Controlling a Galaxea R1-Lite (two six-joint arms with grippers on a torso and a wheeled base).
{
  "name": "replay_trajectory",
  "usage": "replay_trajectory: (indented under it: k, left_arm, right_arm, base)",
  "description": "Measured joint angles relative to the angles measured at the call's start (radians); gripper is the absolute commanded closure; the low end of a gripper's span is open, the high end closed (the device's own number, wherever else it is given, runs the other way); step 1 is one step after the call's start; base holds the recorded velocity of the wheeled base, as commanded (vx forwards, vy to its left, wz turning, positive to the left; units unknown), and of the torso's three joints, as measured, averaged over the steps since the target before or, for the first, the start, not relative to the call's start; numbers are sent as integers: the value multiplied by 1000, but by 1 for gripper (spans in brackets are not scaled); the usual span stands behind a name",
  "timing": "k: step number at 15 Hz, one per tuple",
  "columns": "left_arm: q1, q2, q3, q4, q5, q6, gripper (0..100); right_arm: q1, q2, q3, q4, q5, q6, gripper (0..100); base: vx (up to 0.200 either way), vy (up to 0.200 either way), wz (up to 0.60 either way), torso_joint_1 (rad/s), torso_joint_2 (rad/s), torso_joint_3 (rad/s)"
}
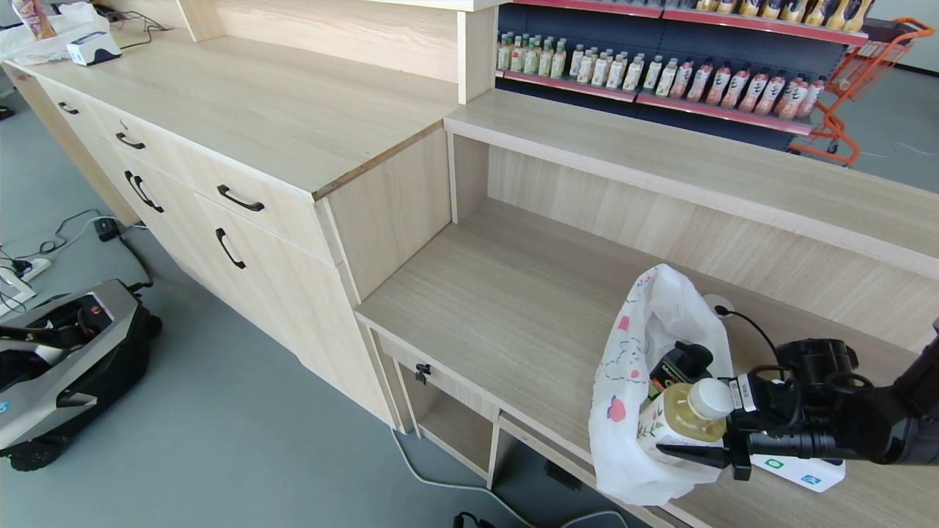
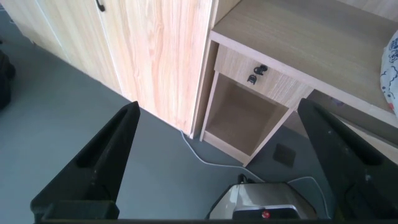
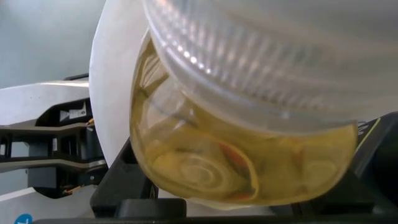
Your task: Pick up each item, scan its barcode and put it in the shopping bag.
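Observation:
A clear bottle [image 1: 671, 425] of yellow drink with a white cap is roughly upright in my right gripper [image 1: 686, 414], which is shut on it. The bottle sits at the mouth of the white patterned shopping bag [image 1: 623, 389], which stands on the low counter's front right. Up close, the bottle [image 3: 242, 143] shows cap first with black fingers [image 3: 134, 196] beside it. A dark item [image 1: 678, 364] shows just behind the bottle at the bag's opening. My left gripper [image 2: 217, 180] hangs open over the grey floor before the counter, with nothing between its fingers.
The low wooden counter [image 1: 513, 308] has free room left of the bag. A white flat device [image 1: 803, 471] lies under my right arm; a round white puck [image 1: 717, 303] with a cable sits behind the bag. A grey-black machine [image 1: 59, 359] stands on the floor left.

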Motion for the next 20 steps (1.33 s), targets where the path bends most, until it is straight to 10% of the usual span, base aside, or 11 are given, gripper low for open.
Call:
replay_trajectory:
  k: [9, 10, 20]
  left_arm:
    - [0, 0, 0, 0, 0, 0, 0]
    - [0, 0, 0, 0, 0, 0, 0]
    - [0, 0, 0, 0, 0, 0, 0]
  right_arm:
    - [28, 57, -32, -39, -1, 8, 100]
    - [29, 58, -32, -37, -2, 11, 0]
    - [-27, -137, -23, 230, 9, 26, 0]
  base:
    - [0, 0, 0, 0, 0, 0]
    - [0, 0, 0, 0, 0, 0]
    - [0, 0, 0, 0, 0, 0]
